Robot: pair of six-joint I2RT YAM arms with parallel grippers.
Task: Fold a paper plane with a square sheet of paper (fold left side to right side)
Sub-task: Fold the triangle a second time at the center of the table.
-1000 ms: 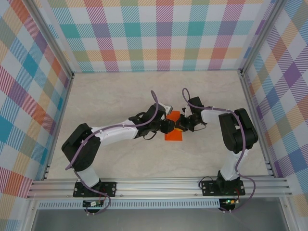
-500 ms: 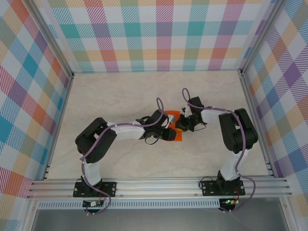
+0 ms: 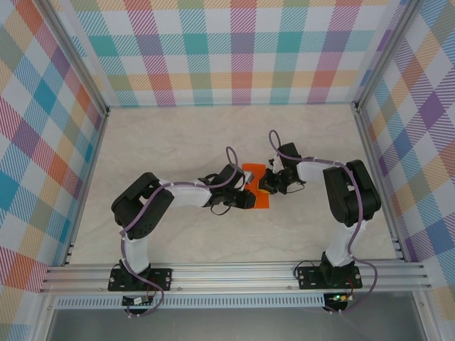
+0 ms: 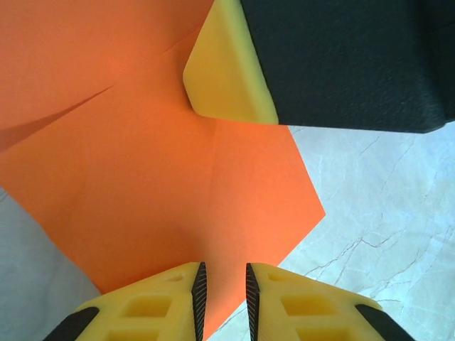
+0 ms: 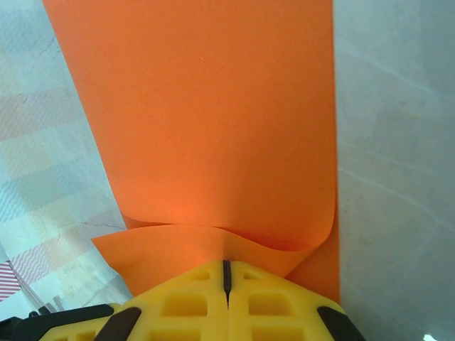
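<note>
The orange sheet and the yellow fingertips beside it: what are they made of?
Orange sheet: thin paper, it seems, with a matte finish; it holds sharp creases and curls up at one edge. Yellow fingertips: probably moulded plastic or firm rubber, matte, with cut-out pockets; the look leaves that open.

Orange paper: I am counting one, the square sheet of paper [image 5: 213,106].
Grippers: I am counting two, left gripper [image 4: 225,273], right gripper [image 5: 226,264].
Arms: I am counting two, left arm [image 3: 178,193], right arm [image 3: 348,186].

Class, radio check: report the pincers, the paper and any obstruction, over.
Status: left pincer slightly open above the orange sheet edge. Right pincer shut, tip at sheet. Sheet creased, part-folded. No obstruction seen.
</note>
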